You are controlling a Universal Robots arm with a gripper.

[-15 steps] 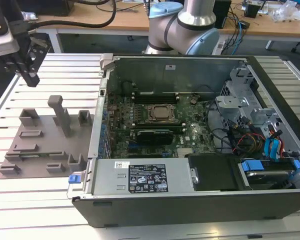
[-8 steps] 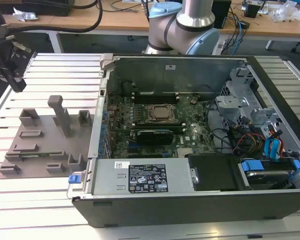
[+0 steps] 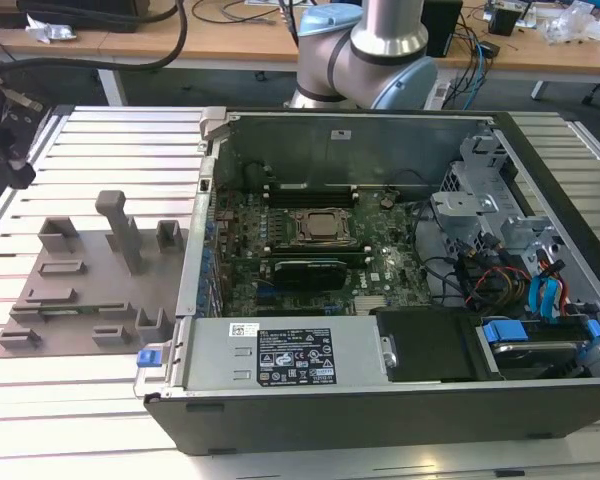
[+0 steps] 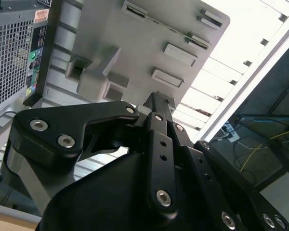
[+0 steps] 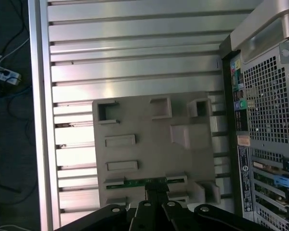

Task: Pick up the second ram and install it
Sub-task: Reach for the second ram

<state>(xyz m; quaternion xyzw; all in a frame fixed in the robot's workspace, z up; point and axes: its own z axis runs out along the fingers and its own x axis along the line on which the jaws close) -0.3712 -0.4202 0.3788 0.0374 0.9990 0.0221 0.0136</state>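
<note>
At the exterior view's left, a grey moulded tray [image 3: 90, 272]; the thin green ram stick [image 5: 145, 182] lies slotted in it; the black robot gripper [image 5: 156, 196] hangs above, open or clenched I cannot tell; rightward, an open black computer case [image 3: 380, 390]; best to descend squarely and grasp mid-length.

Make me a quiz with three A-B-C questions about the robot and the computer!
1. Where is the thin green ram stick? A in the grey tray B on the floor C on the wooden desk
2. What colour is the motherboard? A red B green C yellow
3. The computer case is: A open B shut C upside down
Answers: 1 A, it lies in a tray holder near the gripper; 2 B, the board looks green; 3 A, its insides show.
</note>
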